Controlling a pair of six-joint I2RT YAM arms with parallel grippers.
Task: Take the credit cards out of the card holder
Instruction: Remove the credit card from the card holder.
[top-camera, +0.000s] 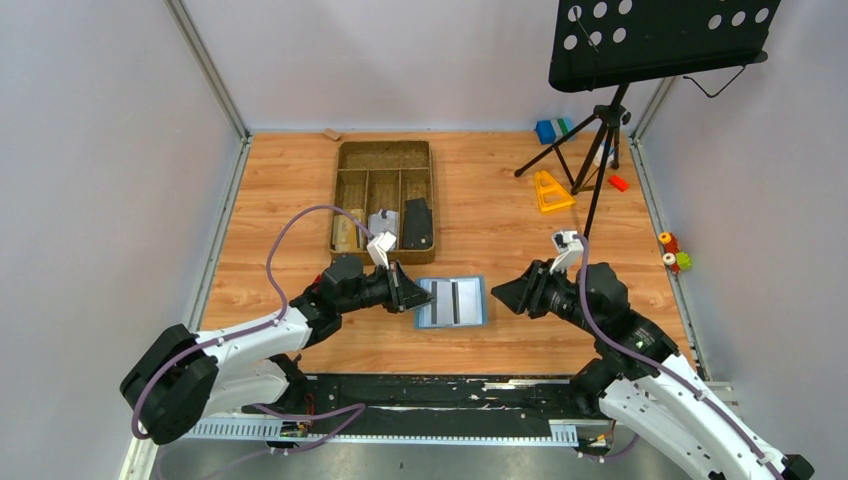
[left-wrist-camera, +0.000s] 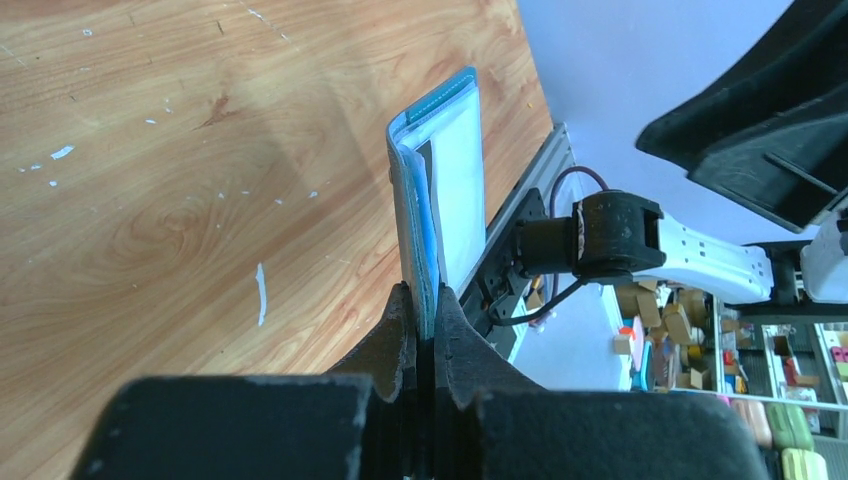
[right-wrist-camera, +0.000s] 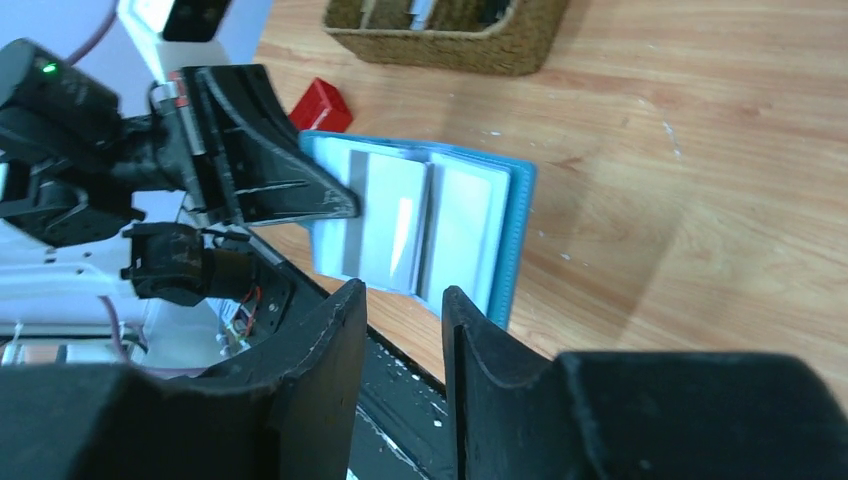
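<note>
The slate-blue card holder (top-camera: 451, 303) is held open above the wood near the front edge, its pale inside facing up. A grey credit card with a dark stripe (right-wrist-camera: 385, 215) and a white credit card (right-wrist-camera: 462, 235) sit in its pockets. My left gripper (top-camera: 410, 293) is shut on the holder's left edge. In the left wrist view the fingers (left-wrist-camera: 400, 335) pinch the blue flap (left-wrist-camera: 420, 230), and a white card (left-wrist-camera: 462, 170) shows beside it. My right gripper (top-camera: 497, 293) hovers just right of the holder, open, with nothing between its fingers (right-wrist-camera: 340, 330).
A brown divided tray (top-camera: 383, 200) stands behind the holder. A red block (right-wrist-camera: 322, 105) lies by the left gripper. A music stand's tripod (top-camera: 600, 130), a yellow triangle (top-camera: 551, 190) and a blue-green block (top-camera: 552, 130) are at the back right. The black rail (top-camera: 440, 390) runs along the front.
</note>
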